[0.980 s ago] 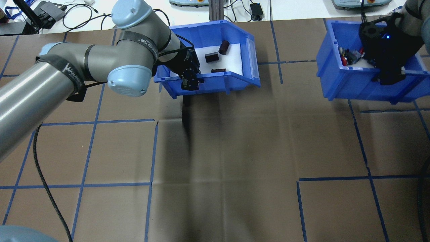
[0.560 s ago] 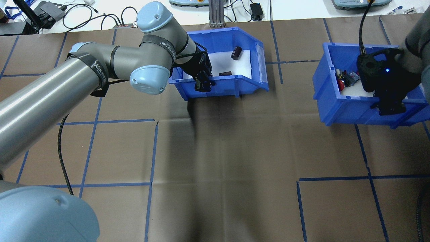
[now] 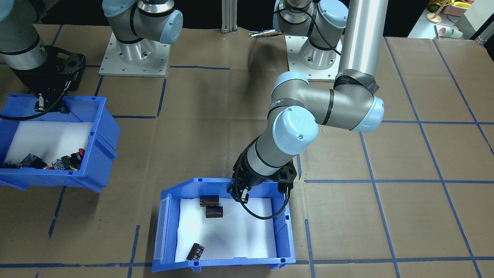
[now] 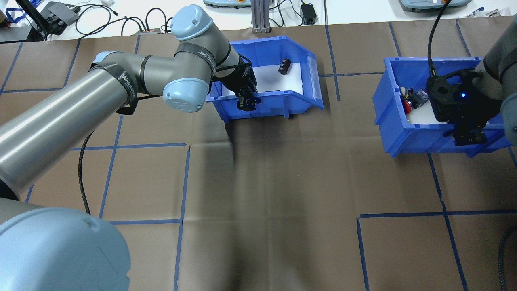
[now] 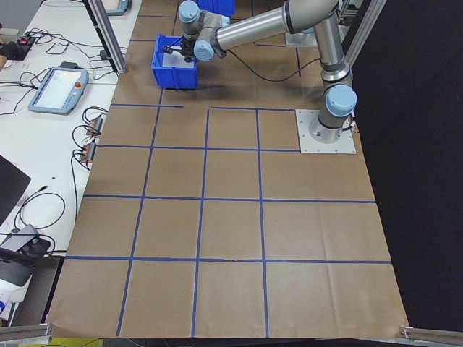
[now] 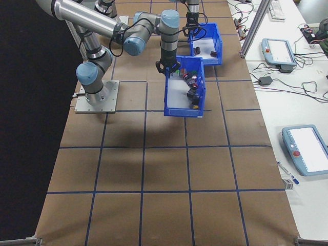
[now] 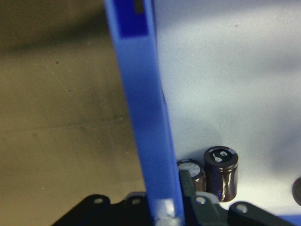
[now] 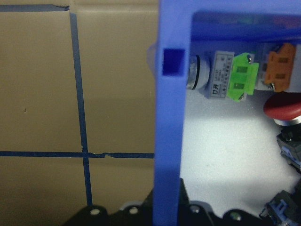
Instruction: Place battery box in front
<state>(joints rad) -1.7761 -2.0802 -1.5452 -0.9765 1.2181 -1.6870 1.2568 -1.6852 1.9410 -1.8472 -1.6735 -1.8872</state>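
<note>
The battery box (image 4: 278, 103) is a blue bin lined with white foam, standing at the far middle of the table. Dark cylinders (image 3: 214, 212) lie loose on its foam. My left gripper (image 4: 247, 101) is shut on the box's near wall (image 7: 146, 117), one finger inside and one outside. Two cylinders (image 7: 221, 172) sit right beside the inner finger. In the front-facing view the box (image 3: 283, 231) is at the bottom, with the left gripper (image 3: 241, 193) on its rim. I cannot tell whether the box touches the table. My right gripper (image 4: 468, 135) is shut on the near wall of the switch bin (image 4: 408, 137).
The switch bin's wall (image 8: 169, 141) holds coloured push-buttons (image 8: 237, 75) on foam. Teach pendants (image 4: 226, 3), cables and a metal post (image 4: 258, 16) line the far edge. The arm bases (image 3: 135, 58) stand at the robot's side. Blue tape grids the brown table cover.
The left arm carried the battery box to the right and a little nearer; the cylinders slid inside. The right arm brought the switch bin nearer the robot. Both grips held.
</note>
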